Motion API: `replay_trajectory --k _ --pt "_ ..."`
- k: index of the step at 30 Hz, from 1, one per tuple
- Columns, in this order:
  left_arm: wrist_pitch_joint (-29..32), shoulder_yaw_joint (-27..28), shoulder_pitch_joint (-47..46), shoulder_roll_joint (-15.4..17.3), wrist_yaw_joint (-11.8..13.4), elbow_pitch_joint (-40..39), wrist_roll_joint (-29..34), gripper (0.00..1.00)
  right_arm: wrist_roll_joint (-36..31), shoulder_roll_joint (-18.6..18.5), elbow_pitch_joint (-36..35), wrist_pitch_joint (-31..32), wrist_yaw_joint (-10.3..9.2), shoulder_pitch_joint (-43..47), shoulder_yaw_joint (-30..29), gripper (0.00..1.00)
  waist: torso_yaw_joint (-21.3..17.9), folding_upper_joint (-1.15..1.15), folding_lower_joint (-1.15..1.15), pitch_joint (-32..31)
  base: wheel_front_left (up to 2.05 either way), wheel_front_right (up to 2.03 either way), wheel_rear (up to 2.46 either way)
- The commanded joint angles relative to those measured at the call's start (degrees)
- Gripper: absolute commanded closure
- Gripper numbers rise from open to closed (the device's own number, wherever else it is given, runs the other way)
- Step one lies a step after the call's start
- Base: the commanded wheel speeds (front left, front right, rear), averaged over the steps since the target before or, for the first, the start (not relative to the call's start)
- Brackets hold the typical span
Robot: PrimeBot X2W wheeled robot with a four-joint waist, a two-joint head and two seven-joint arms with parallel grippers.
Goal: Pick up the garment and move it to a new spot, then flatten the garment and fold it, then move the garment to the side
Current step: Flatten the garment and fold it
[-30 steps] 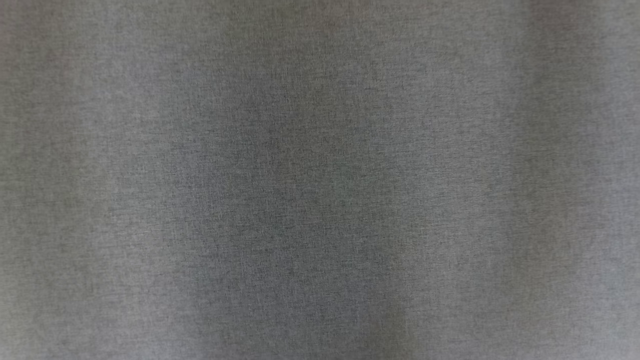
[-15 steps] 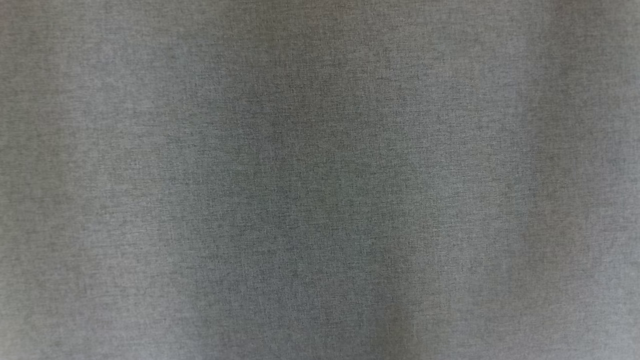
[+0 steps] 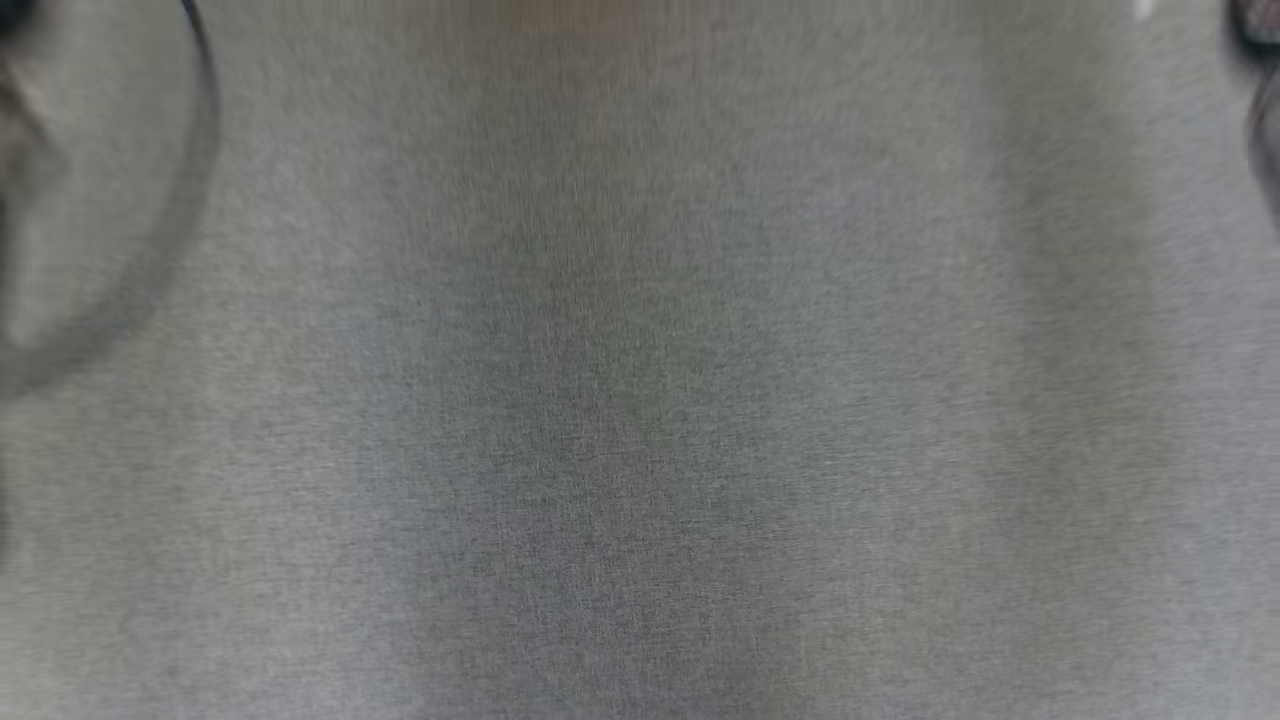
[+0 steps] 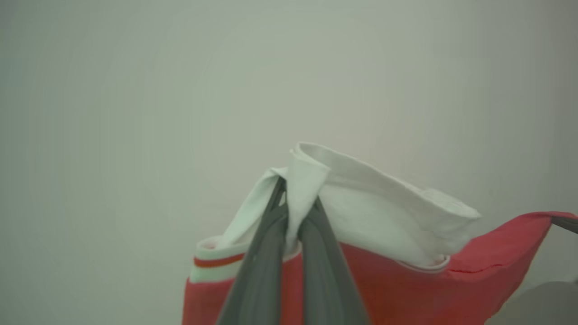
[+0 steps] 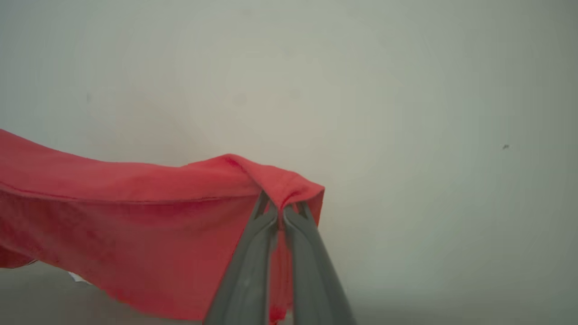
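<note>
Step in hand, by my reading: the carry to a new spot. Left claw (image 4: 295,201) pinches the white collar (image 4: 384,198) of the red garment (image 5: 135,225); right claw (image 5: 281,206) pinches a red edge. The garment hangs taut between them, running toward 9 o'clock from the right claw, creased. Next: lower it and spread it flat on the grey counter (image 3: 640,450).

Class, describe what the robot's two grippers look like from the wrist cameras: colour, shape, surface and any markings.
The left gripper has two long, smooth, dark grey fingers, broad below and tapering to thin tips. The right gripper looks the same, with small open struts just behind its tips. Both look plain and unmarked.
</note>
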Motion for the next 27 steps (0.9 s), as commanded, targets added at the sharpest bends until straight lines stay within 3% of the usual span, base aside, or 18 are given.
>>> replay_trajectory --k 1,11,15,19,27 --pt "-0.2 1.5 5.1 0.0 1.2 -3.5 0.4 1.0 0.9 -1.2 -1.5 -0.5 0.03 3.8 -0.2 1.0 0.3 0.0 0.01 -6.0 0.0 0.0 0.0" --pt "-0.2 4.1 39.9 0.6 7.4 -23.3 0.5 1.0 3.5 -3.9 -14.9 -0.8 0.03 33.9 -3.8 1.0 0.6 0.0 0.01 -13.9 0.0 0.0 0.0" --pt "-0.2 4.1 48.5 1.0 8.8 -27.2 0.2 1.0 3.2 -4.1 -18.6 -0.8 0.03 42.0 -5.3 1.0 0.8 0.0 0.01 -15.3 0.0 0.0 0.0" --pt "-0.2 4.8 58.6 -0.7 11.2 -31.0 -0.4 1.0 2.5 -3.5 -22.8 -0.1 0.03 52.0 -7.3 1.0 1.0 0.0 0.01 -17.1 0.0 0.0 0.0" --pt "-0.2 5.2 73.9 -4.9 11.7 -31.1 1.3 1.0 -0.3 -2.6 -26.7 3.3 0.03 66.2 -12.7 1.0 1.7 0.0 0.01 -21.0 0.0 0.0 0.0"
